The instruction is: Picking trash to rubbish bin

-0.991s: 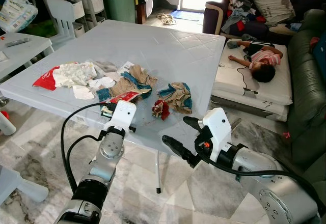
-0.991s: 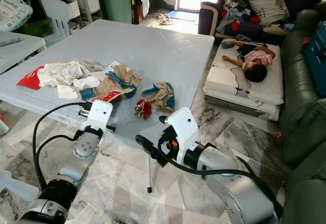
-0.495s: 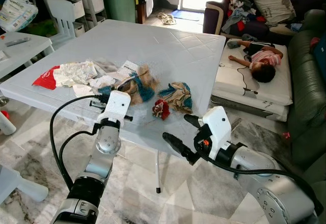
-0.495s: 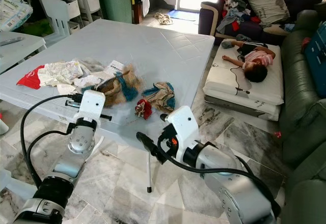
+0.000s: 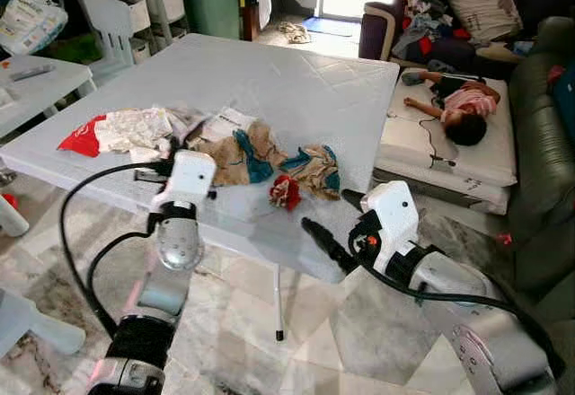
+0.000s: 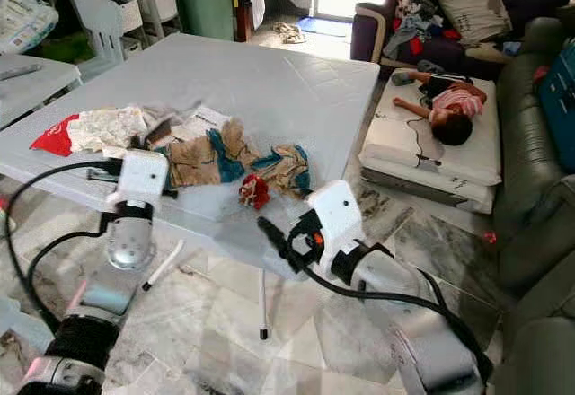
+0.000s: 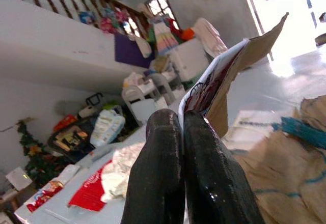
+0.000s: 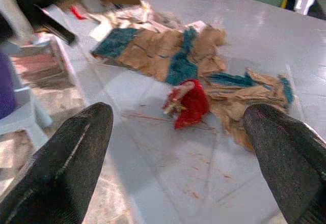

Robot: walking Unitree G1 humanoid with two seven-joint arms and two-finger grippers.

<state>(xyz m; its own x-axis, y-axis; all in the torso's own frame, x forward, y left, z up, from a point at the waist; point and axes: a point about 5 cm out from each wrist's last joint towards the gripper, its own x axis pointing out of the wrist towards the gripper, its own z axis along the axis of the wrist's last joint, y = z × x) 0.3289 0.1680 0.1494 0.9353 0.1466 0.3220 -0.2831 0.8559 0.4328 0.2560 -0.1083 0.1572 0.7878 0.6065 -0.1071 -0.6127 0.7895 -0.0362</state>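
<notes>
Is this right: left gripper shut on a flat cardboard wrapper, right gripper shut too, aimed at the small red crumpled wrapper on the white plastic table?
Not quite. The right gripper is open: the right wrist view shows its two black fingers spread wide either side of the small red crumpled wrapper on the white plastic table. The rest holds: the left gripper is shut on the flat cardboard wrapper.
</notes>
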